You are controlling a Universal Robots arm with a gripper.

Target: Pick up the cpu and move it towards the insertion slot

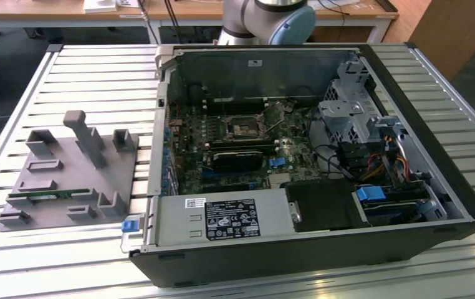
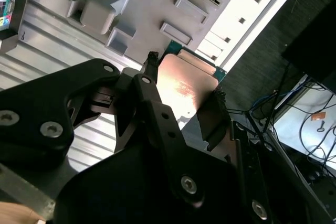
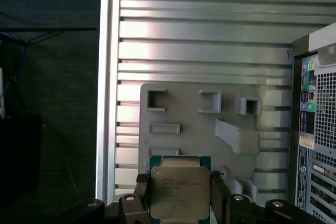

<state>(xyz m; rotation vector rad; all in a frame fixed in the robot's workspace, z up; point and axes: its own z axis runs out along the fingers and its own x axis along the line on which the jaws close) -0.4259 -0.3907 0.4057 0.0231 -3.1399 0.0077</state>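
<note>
The pick looks done: the gripper (image 2: pixel 186 77) pinches the cpu (image 3: pixel 178 192) between its fingers (image 2: pixel 152 61) by two opposite edges, high over the grey tray (image 3: pixel 184 103), with the carry to the socket (image 1: pixel 244 129) not yet made.

A robotics lab is suggested by an open black desktop computer case (image 1: pixel 304 258) laid on a slatted aluminium bench (image 1: pixel 96 75), a grey plastic fixture tray (image 1: pixel 55 187) beside it, and wooden desks (image 1: pixel 196 11) behind it.
</note>
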